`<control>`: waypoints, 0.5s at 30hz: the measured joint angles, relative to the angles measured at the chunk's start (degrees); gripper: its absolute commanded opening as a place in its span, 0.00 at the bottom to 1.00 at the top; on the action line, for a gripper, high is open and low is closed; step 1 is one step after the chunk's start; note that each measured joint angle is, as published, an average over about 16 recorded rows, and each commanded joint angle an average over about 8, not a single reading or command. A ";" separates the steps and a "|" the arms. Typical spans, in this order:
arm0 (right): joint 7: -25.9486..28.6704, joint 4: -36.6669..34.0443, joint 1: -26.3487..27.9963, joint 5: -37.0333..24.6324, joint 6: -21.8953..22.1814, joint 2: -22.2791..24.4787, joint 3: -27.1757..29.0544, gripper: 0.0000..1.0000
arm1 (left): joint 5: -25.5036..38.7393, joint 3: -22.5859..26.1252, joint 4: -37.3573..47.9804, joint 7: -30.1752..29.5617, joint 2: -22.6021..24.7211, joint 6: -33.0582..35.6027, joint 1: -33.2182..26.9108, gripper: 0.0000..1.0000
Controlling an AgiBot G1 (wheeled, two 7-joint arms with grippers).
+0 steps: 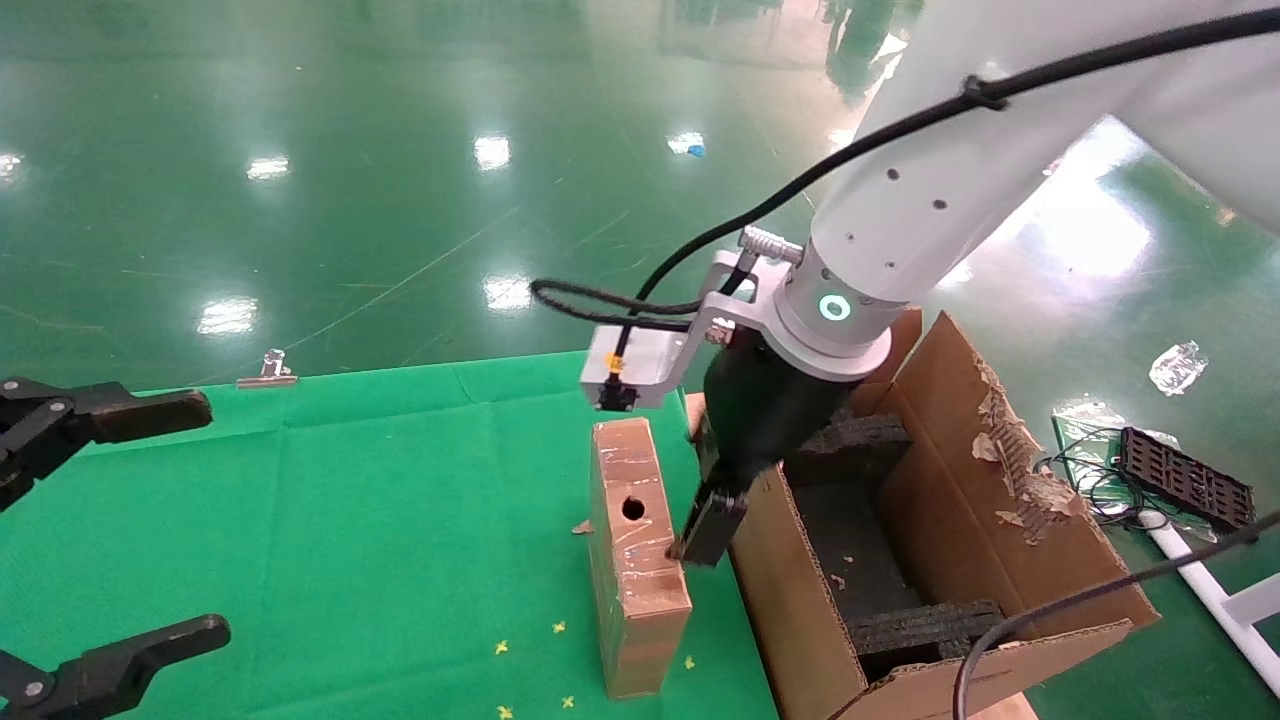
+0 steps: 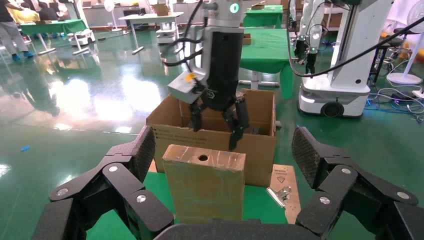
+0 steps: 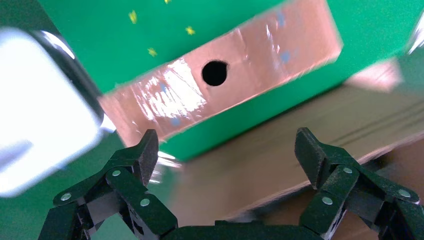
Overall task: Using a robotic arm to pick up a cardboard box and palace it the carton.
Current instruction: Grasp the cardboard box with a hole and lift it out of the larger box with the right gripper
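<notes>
The cardboard box [image 1: 634, 560] stands upright just beside the right tool [image 1: 712, 520], whose fingers are spread, nothing grasped.

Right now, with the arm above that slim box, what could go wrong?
The right gripper is open, off-centre over the cardboard box, toward the carton. Its fingers might clip the box's edge and topple it, since it stands on a narrow face. The carton's wall is close and could snag a finger.
</notes>
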 measured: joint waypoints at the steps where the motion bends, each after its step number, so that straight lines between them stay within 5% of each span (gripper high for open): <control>1: 1.85 -1.27 0.07 0.57 -0.15 -0.26 -0.21 1.00 | 0.00 0.00 0.00 0.00 0.00 0.00 0.00 1.00; 8: 11.79 -11.26 -0.57 5.40 -0.77 -2.61 -1.76 1.00 | -0.02 0.03 0.00 0.02 -0.01 -0.01 -0.01 1.00; 15: 14.36 -19.35 -2.20 8.98 -0.97 -5.29 -3.63 1.00 | -0.04 0.06 0.00 0.03 -0.02 -0.03 -0.01 1.00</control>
